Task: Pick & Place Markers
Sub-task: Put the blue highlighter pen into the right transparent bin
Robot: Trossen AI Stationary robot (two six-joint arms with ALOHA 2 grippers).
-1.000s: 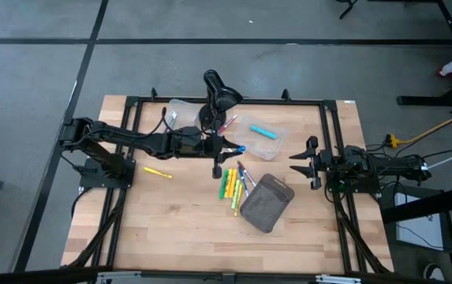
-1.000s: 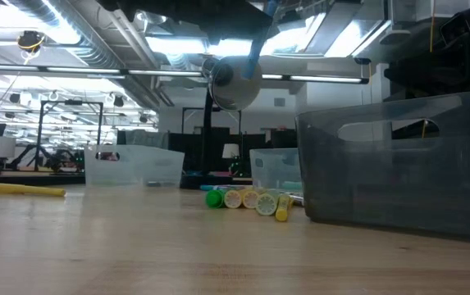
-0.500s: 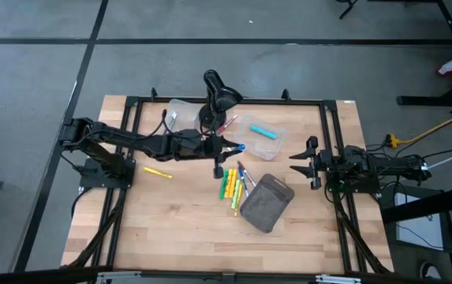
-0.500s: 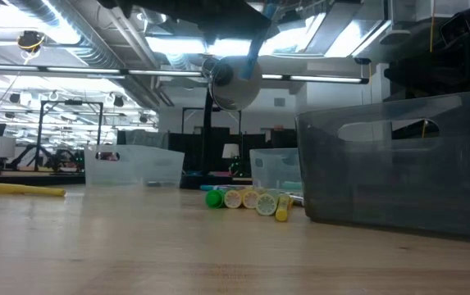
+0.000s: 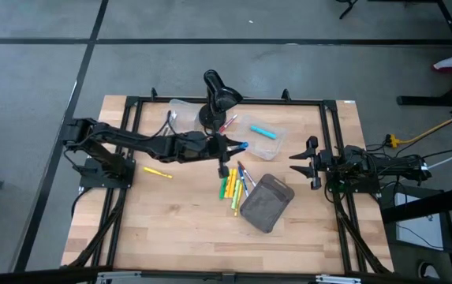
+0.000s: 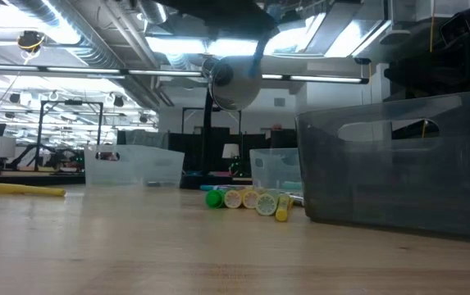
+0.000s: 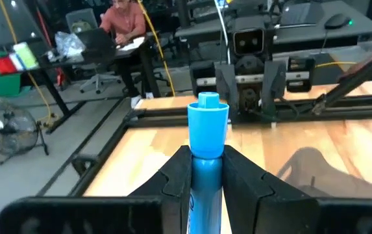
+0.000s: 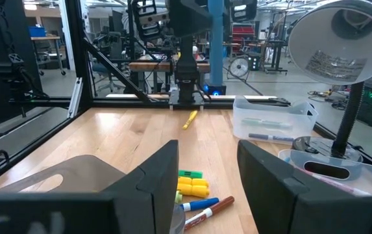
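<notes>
My left gripper point(image 5: 230, 148) hovers over the middle of the table, shut on a blue marker point(image 7: 208, 140) whose cap point(image 5: 243, 146) points up. Just nearer than it, several yellow, green, blue and red markers point(image 5: 233, 185) lie side by side on the wood; their ends also show in the low view point(image 6: 247, 198). A single yellow marker point(image 5: 157, 172) lies to the left. My right gripper point(image 5: 298, 162) waits open at the right side, facing the pile point(image 8: 192, 185). My left gripper pinches the blue marker's barrel point(image 7: 206, 170) just behind the cap between its two fingers point(image 7: 178, 174). It comes roughly level from the table's left, with the fingers across the marker. The cap end sticks up above the fingertips. The marker is lifted clear of the table.
A grey tub stands right of the pile, nearer the front edge. Two clear tubs point(image 5: 261, 130) point(image 5: 180, 110) stand at the back, one holding a cyan marker. A black desk lamp point(image 5: 218, 95) rises between them. A black frame point(image 5: 330, 150) borders the work area.
My left gripper, still shut on the blue marker, has turned a little at the wrist and edged toward the table's right edge. The marker stays lifted clear.
</notes>
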